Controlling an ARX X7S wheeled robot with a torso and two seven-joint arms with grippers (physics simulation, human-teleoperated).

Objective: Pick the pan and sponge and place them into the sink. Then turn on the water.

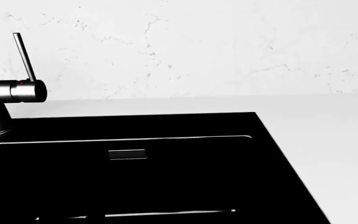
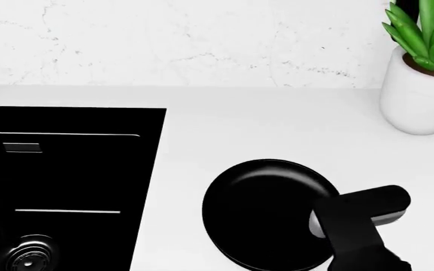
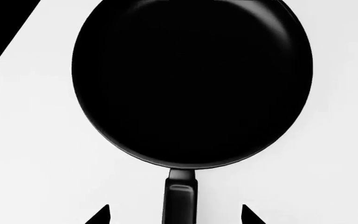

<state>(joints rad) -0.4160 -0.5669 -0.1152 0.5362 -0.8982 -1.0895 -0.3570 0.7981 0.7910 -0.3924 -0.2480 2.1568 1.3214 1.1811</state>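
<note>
The pan (image 3: 191, 79) rests on the counter (image 2: 277, 124) beside the sink (image 2: 66, 164), not yet lifted. The right gripper (image 3: 175, 215) hangs above the handle (image 3: 179, 200), fingers spread wide to either side — aligned, apparently, for a grasp. Left gripper: not visible — state cannot be told.

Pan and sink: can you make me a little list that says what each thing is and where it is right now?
pan: black and round, sitting on the white counter, beside the sink, not in it
pan handle: points toward the right gripper, between its two open fingertips
sink: black, nothing seen in the part that shows
drain: round, at the sink bottom
tap: grey, thin lever standing up, no water seen
plant pot: white, green leaves, at the back of the counter
sponge: not in any picture
left gripper: not in view
</note>
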